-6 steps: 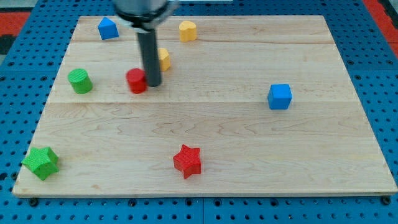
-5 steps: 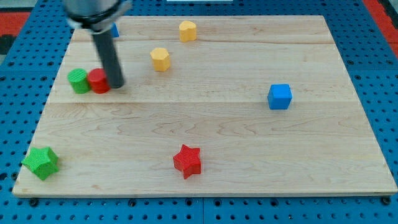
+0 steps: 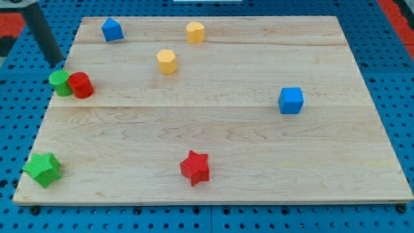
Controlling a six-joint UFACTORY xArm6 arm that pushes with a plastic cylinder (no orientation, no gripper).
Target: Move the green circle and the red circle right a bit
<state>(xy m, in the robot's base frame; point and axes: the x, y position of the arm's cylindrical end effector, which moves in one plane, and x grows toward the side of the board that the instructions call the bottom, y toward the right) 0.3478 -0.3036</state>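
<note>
The green circle sits at the board's left edge, touching the red circle on its right. My tip is just off the board's left edge, above and slightly left of the green circle, apart from both blocks.
A blue block and a yellow block lie near the view's top. Another yellow block is right of the pair. A blue cube is at the right. A green star and a red star lie near the bottom of the wooden board.
The tip pushed the red circle left into the green circle, both slid left to the board's edge, then the tip moved up-left away from them.
</note>
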